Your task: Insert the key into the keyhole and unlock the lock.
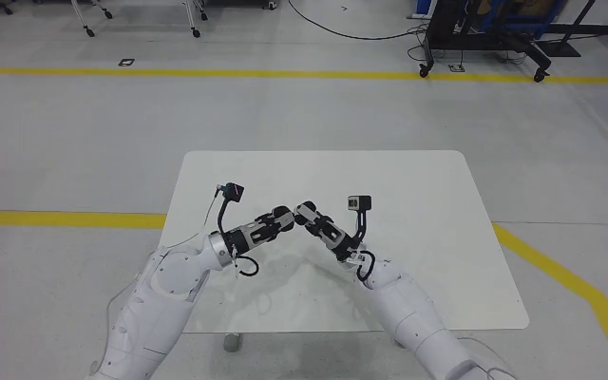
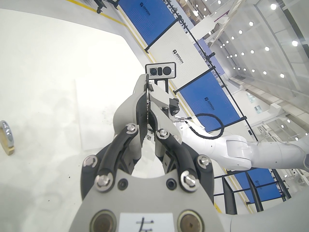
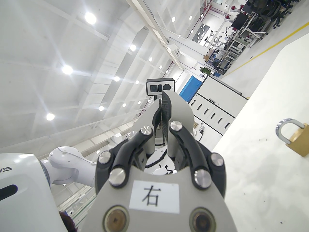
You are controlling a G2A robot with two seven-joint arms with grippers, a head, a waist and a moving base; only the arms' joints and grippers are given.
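A pale grey floor (image 1: 95, 123) carries a yellow line (image 1: 285, 73) across the upper frame. A white table (image 1: 418, 190) sits centre; a black wheeled frame (image 1: 484, 43) stands upper right. Blue panels (image 2: 147, 13) line the hall under round ceiling lights (image 3: 90, 18).

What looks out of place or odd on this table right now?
The padlock lies flat on the table, apart from both hands. The left hand and right hand meet tip to tip in the air, neither touching it. Dark specks dot the table.

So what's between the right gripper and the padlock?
Nothing: the right wrist view shows just bare table between the right gripper and the padlock.
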